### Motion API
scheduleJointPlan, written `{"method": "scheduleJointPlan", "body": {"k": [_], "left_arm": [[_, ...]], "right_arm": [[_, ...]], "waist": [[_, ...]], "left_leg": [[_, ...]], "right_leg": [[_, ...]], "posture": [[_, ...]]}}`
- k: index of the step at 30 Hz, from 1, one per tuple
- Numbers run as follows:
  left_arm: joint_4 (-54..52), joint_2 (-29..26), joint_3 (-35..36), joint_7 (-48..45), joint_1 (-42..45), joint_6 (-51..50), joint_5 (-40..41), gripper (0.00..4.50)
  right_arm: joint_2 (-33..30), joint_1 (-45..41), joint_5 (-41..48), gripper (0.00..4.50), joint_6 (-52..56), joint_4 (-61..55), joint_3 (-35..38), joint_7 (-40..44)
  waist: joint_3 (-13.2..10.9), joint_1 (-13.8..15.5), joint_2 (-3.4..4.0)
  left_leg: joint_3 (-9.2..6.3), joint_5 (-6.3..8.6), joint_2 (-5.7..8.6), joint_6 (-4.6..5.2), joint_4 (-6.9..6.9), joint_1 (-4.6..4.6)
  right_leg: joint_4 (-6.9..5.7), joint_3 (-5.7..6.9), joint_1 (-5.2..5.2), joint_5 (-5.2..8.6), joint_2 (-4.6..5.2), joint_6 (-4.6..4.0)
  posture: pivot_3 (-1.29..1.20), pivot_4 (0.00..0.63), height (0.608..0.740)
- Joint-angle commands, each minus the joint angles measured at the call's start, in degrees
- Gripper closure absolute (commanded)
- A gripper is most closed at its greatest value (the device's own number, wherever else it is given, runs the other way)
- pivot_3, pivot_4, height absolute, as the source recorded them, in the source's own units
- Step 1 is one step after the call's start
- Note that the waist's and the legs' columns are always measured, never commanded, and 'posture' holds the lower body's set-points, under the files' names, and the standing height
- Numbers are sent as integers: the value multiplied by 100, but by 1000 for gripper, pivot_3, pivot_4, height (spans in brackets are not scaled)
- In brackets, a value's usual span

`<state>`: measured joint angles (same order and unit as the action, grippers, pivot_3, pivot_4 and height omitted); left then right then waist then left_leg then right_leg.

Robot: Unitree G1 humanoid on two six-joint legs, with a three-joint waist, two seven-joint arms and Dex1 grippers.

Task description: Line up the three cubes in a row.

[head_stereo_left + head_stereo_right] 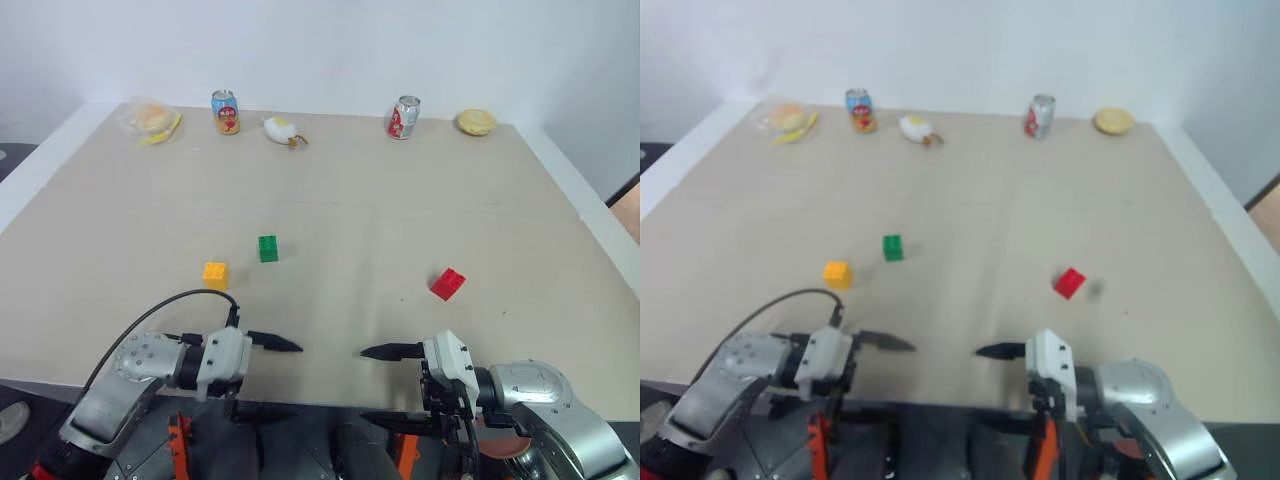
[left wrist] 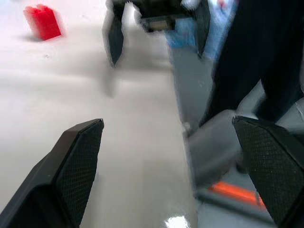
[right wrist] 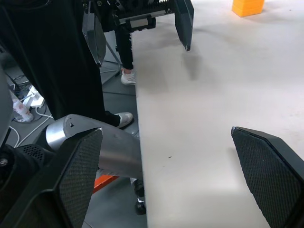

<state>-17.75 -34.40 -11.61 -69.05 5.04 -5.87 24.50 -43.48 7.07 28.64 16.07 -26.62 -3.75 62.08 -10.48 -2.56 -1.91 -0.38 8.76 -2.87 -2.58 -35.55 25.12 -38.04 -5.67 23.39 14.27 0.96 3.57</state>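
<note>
Three cubes lie apart on the beige table: a yellow-orange cube at the near left, a green cube just behind and right of it, and a red cube well off to the right. My left gripper and right gripper hover at the table's near edge, tips pointing at each other. Both are open and hold nothing. In the left wrist view the red cube lies to the left of the right gripper. The yellow-orange cube sits past the left gripper in the right wrist view.
Along the far edge stand a blue-orange can and a red-silver can, with a wrapped bun, a white item and a round bun. A person's shoe rests on the floor beside the table.
</note>
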Motion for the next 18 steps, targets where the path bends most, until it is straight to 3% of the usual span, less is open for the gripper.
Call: {"method": "scheduleJointPlan", "body": {"k": [1, 5, 9, 18], "left_arm": [[-2, 521, 175, 701, 701, -657, 428, 19], [195, 1225, 194, 1404, 1310, -992, 484, 19], [414, 1906, 118, 1948, 1659, -986, 360, 19], [863, 2708, -164, 2189, 2131, -713, 69, 19]], "right_arm": [[-30, -563, 806, 0, 823, -223, 738, -558], [-81, -1583, 1135, 0, 1412, 441, 1449, -1187], [-405, -2276, 833, 0, 1592, 1494, 1840, -1381], [-874, -2532, -82, 0, 1400, 3007, 1209, -669]], "waist": [[-1, 5, 1], [1, -8, -1], [1, 1, -1], [4, -9, 6]], "left_leg": [[-2, -1, 0, 2, -9, 1], [-2, -7, 9, 10, -21, -4], [-4, -13, 18, 20, -21, 1], [-10, -2, 24, 38, 2, 3]], "right_leg": [[-1, 2, -4, -3, 0, 5], [-2, -8, -13, -18, -1, 18], [-2, -17, -13, -30, -3, 29], [-2, -33, -10, -22, -15, 60]], "posture": [[0, 150, 733], [0, 150, 733], [0, 150, 733], [0, 150, 733]]}}
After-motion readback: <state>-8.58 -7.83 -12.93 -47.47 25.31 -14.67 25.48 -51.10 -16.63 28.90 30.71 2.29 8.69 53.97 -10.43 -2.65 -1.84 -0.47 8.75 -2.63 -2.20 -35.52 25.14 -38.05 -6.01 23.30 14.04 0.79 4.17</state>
